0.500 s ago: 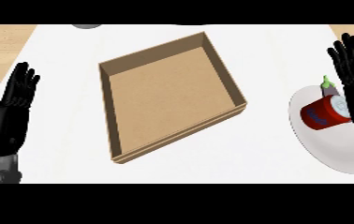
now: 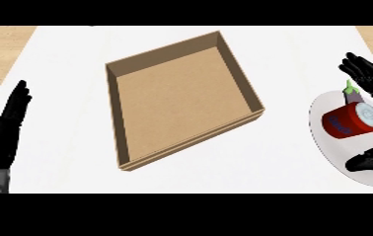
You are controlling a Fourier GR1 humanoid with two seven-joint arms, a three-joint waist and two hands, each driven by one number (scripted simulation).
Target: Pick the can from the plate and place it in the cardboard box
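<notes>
Whereas it hovered earlier, the right hand [image 2: 358, 72], spread wide, apparently flanks the can [image 2: 348, 120].

**Tally by kind**

One cardboard box [image 2: 182, 99], open-topped, at mid-counter. One white plate [image 2: 324, 146] at the right, cut off by the edge. One red can [image 2: 348, 121], lying on that plate. One small purple thing with a green tip [image 2: 353, 95], on the same plate, just beyond the can's far side. Two black hands: left hand [image 2: 15, 116] at the left edge, right hand [image 2: 358, 71] at the right edge by the plate. One white counter [image 2: 291, 57] beneath it all.
</notes>
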